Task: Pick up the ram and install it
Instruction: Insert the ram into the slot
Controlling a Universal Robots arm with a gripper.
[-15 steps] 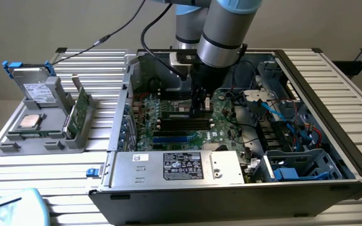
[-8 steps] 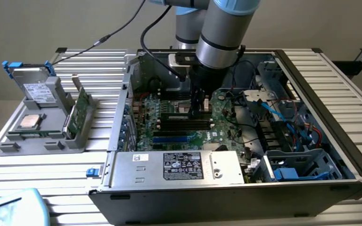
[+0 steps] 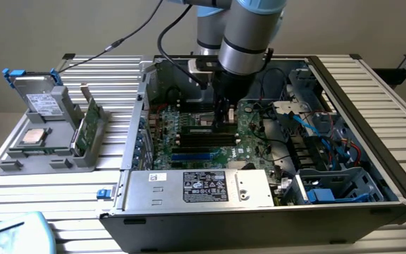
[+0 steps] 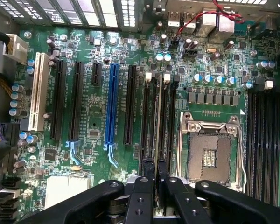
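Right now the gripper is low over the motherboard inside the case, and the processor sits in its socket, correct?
No. The wrist view shows the socket empty; the gripper is indeed low over the motherboard inside the case.

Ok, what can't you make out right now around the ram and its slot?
- Wrist view: the ram shows edge-on, a thin strip in the shut gripper; its chips and contacts are hidden.
- Wrist view: the near ends of the memory slots lie under the gripper's body.
- Exterior view: whether the ram has entered a slot cannot be told; the arm blocks it.
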